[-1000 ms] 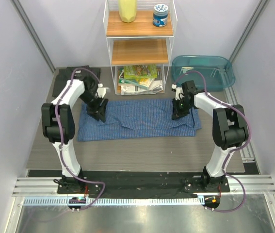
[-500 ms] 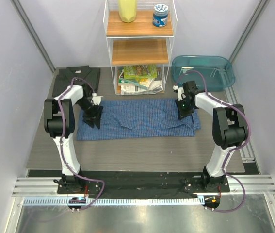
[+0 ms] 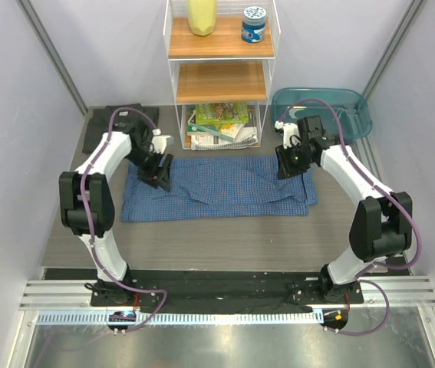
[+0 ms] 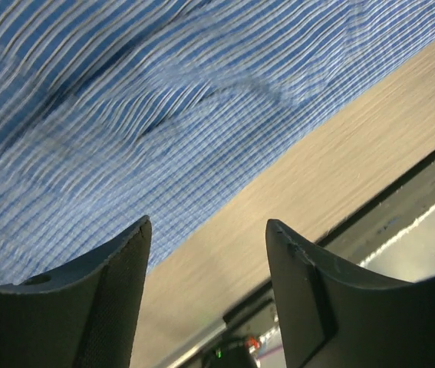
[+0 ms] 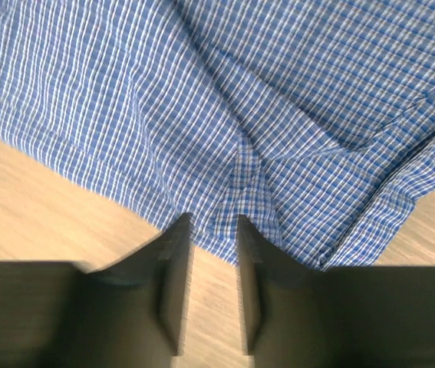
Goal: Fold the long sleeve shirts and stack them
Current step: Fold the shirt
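The blue check shirt [image 3: 217, 188] lies folded into a flat wide rectangle in the middle of the table. It also shows in the left wrist view [image 4: 125, 115] and the right wrist view [image 5: 278, 92]. The dark charcoal shirt [image 3: 100, 130] lies folded at the back left, partly hidden by my left arm. My left gripper [image 3: 158, 173] hangs over the blue shirt's left end, jaws part open and empty [image 4: 208, 230]. My right gripper [image 3: 286, 164] hangs over the shirt's far right edge, jaws a narrow gap apart and empty [image 5: 213, 224].
A white wire shelf rack [image 3: 221, 73] stands at the back centre with a yellow bottle [image 3: 202, 15], a blue jar [image 3: 253, 23] and magazines [image 3: 221, 123] at the bottom. A teal tub [image 3: 332, 111] sits back right. Bare wood table [image 3: 217, 238] lies in front of the shirt.
Both grippers have lifted off the blue shirt's ends. My left arm swung up and right, again covering part of the charcoal shirt. My right arm rose and stretched back. The shirt stays flat.
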Controlling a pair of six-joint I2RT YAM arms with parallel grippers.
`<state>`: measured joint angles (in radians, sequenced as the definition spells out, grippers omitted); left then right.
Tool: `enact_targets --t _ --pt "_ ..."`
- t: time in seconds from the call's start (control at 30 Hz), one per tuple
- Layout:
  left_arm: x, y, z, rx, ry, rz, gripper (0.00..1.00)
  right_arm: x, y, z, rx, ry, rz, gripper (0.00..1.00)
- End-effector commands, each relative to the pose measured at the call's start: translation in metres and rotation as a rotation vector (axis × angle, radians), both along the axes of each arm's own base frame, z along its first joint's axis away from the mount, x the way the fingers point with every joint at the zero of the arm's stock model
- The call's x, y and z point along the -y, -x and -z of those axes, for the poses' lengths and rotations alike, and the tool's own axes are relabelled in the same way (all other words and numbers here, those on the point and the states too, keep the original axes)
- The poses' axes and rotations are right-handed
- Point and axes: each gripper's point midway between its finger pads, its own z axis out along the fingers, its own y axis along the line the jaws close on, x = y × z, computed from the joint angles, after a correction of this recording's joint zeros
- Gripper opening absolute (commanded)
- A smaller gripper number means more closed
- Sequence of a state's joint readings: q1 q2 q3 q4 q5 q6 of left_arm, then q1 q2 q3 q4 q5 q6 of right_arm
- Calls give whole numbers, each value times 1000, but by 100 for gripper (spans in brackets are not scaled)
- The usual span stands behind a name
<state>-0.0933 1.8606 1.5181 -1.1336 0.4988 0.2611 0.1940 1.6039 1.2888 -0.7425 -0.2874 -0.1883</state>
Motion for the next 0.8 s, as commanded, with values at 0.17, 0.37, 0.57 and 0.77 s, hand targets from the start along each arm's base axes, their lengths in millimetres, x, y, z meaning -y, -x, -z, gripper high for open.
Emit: enact_targets --t 0.17,0.37,0.57,0.77 --pt "42 -32 19 86 10 -13 65 2 25 46 -127 123 -109 39" --pt "35 -29 34 57 -40 -28 65 32 13 90 -145 286 -87 23" --pt "5 -21 63 -31 -160 -73 64 67 3 109 -136 407 -15 20" --pt "-14 -9 76 -138 -121 -115 62 58 18 100 -163 346 -61 20"
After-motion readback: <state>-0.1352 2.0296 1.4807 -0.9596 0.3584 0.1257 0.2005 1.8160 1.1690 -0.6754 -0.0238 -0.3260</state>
